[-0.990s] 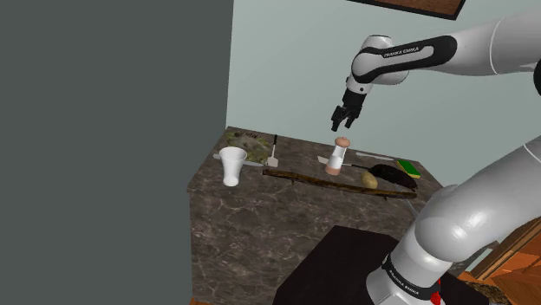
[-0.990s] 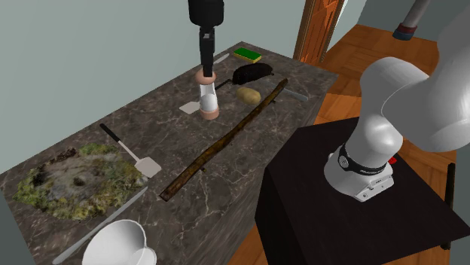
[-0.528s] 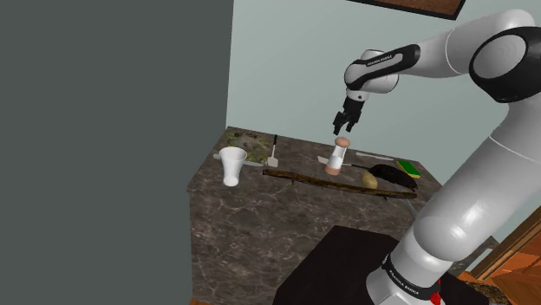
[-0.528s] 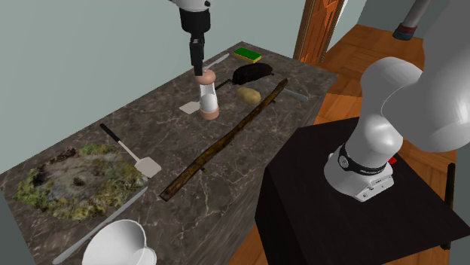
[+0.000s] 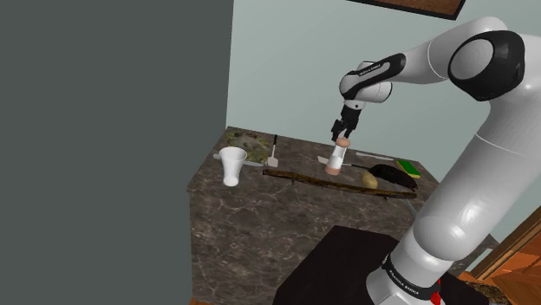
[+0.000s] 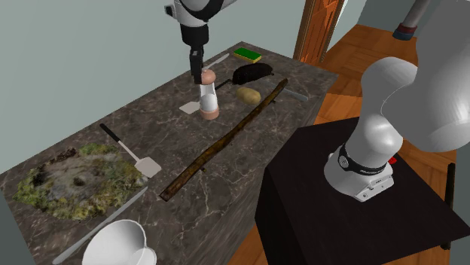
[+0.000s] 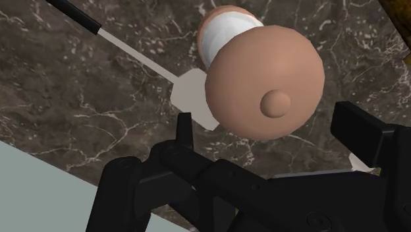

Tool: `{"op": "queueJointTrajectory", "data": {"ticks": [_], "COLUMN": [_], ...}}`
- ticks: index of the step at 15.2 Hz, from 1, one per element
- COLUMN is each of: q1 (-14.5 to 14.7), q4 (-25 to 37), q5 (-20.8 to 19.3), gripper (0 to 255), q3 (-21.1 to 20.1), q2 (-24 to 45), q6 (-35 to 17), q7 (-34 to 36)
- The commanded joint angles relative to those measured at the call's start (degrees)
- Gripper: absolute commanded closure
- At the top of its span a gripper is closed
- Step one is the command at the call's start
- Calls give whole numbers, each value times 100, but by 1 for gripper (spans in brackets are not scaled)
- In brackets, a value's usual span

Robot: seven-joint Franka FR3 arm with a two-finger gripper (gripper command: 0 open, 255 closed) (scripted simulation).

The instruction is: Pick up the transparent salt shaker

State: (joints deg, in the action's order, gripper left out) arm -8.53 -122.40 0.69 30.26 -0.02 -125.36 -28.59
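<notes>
Lowered since half a second ago, the gripper (image 5: 340,134) hangs just above the salt shaker (image 5: 336,157), fingers spread apart around nothing. White-bodied with tan knobbed cap and tan base, it stands upright on the marble counter (image 5: 251,208), cap uppermost.

The white arm (image 5: 468,199) rises from the shoulder view's 5 o'clock corner to an elbow near 2 o'clock. From there its forearm reaches toward 9 o'clock. The wrist turns the black tool (image 5: 341,135) (image 6: 197,72) down toward 6 o'clock, slightly tilted. In the wrist view the tool (image 7: 271,132) has its fingers (image 7: 186,135) spread well apart.
</notes>
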Motion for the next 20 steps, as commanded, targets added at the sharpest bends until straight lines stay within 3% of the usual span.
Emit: {"op": "queueJointTrajectory", "data": {"ticks": [1,2,3,12,20], "q1": [2,2,-4,2,18], "q4": [-71,-72,-64,-71,291], "q5": [48,48,46,48,-122], "gripper": [0,0,255,255,255], "q3": [-2,-2,3,-2,-21], "q2": [78,78,74,78,-197], "q6": [-140,-140,-129,-140,459], "q7": [-23,-23,-34,-23,104]}}
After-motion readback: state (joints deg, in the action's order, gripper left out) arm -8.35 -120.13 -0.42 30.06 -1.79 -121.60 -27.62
